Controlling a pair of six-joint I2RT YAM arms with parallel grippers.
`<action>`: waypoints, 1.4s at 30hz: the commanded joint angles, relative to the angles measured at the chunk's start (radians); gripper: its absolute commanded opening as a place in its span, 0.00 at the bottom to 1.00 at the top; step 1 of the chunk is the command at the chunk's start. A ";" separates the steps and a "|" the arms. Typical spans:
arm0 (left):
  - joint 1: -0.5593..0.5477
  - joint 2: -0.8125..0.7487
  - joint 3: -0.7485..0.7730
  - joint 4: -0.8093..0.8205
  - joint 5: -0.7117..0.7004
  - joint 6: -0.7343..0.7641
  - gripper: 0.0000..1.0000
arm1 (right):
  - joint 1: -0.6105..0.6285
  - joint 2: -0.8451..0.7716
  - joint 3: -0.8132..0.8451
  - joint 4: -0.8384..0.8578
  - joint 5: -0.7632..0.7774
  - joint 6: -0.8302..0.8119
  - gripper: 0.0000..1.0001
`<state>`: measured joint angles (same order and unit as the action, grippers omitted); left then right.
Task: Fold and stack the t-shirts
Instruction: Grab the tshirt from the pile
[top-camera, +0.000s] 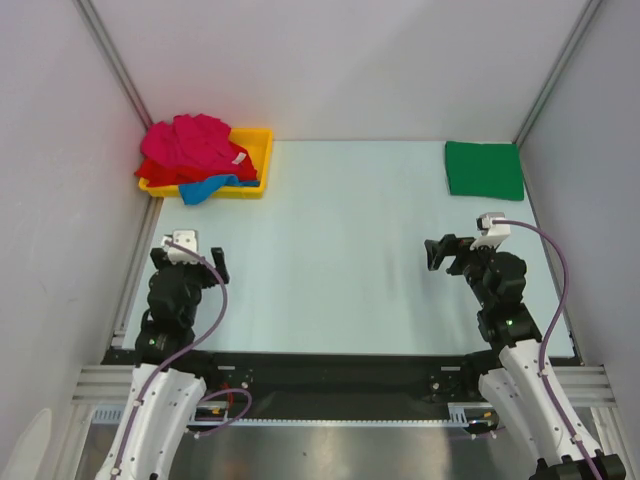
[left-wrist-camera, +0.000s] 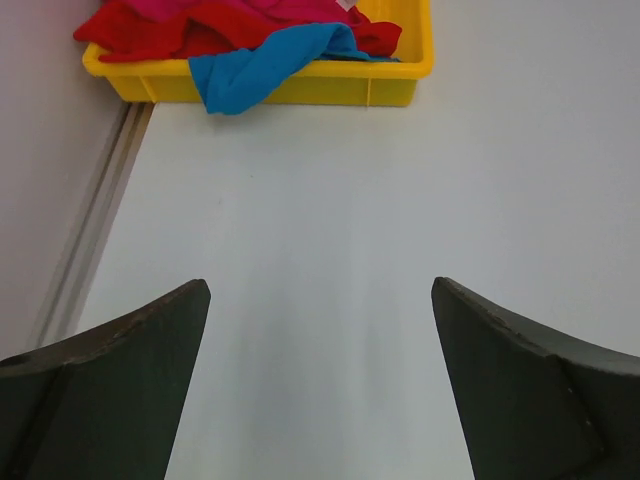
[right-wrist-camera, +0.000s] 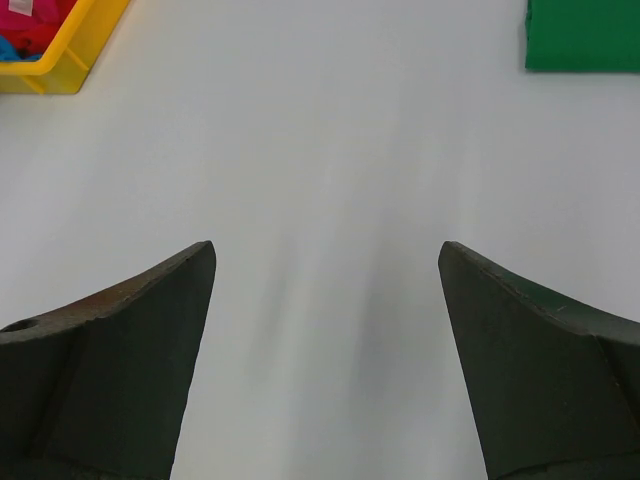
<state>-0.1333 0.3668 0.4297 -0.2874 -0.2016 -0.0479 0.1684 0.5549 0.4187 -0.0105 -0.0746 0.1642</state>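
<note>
Nearest the bases, the left arm's fingers (left-wrist-camera: 110, 390) are hanging spread wide apart over the pale, smooth counter (top-camera: 340, 260), gripping nothing. The right arm's fingers (right-wrist-camera: 540, 370) are likewise standing well apart and holding nothing, hovering above the counter's right side. No shirt is lying between the two arms.

Farther back, in the far right corner, a green cloth t-shirt (top-camera: 485, 169) is lying flat as a neat folded rectangle, well apart from both arms. In the far left corner, a yellow rectangular plastic tray (top-camera: 262, 150) is holding a crumpled heap. A magenta-pink cloth t-shirt (top-camera: 190, 140) is sitting on top, a red cloth t-shirt (left-wrist-camera: 150, 30) is bunching beneath it, and a blue cloth t-shirt (left-wrist-camera: 260, 65) is spilling over the tray's near rim toward the counter.

By the look of it, the task is sitting at an early stage. One shirt seems folded and placed as the start of the stack, while at least three are waiting unfolded in the tray. The next step is probably drawing one shirt out onto the open counter, and the left arm is standing nearer the tray.
</note>
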 joint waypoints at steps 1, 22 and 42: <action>0.009 -0.014 0.012 0.053 0.089 0.295 1.00 | 0.003 -0.009 0.020 0.017 0.016 0.000 0.99; 0.064 1.347 1.485 -0.522 0.335 0.382 0.88 | 0.006 0.189 0.109 0.145 -0.054 0.029 1.00; 0.187 2.095 1.966 -0.268 0.134 0.241 0.76 | 0.083 0.257 0.204 -0.051 -0.015 0.026 1.00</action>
<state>0.0078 2.4344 2.3341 -0.6231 -0.0525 0.2329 0.2325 0.8131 0.5747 -0.0250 -0.1150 0.2012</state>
